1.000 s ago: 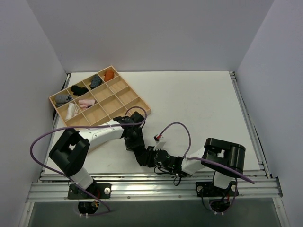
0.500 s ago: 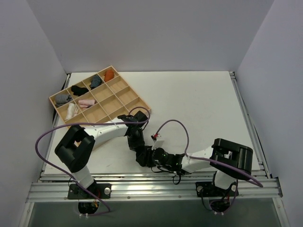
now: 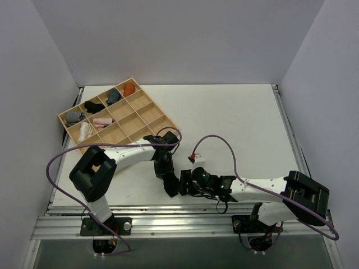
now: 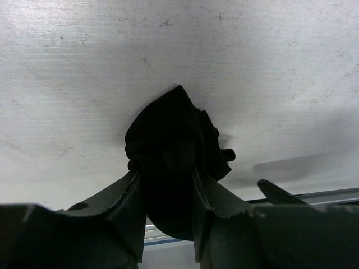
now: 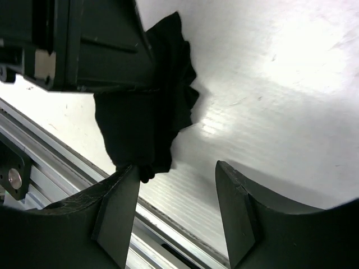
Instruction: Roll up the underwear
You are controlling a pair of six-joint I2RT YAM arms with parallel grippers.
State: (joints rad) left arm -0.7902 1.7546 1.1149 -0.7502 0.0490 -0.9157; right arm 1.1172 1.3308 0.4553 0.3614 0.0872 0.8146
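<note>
In the upper left of the overhead view I see the wooden tray (image 3: 150, 114), with small rolled bundles (image 3: 94, 106) in its far compartments. At lower centre, near the front edge of the table (image 3: 235, 123), my left gripper (image 4: 168, 175) is clamped on the underwear (image 4: 168, 120), a bunched black wad resting on the surface. Just to its right, my right gripper (image 5: 175, 171) has its jaws spread apart, one finger just beside the fabric.

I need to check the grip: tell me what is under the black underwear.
Only the white table shows beneath and around the underwear, which the left gripper clamps. The spot directly underneath is hidden by the fabric itself.
</note>
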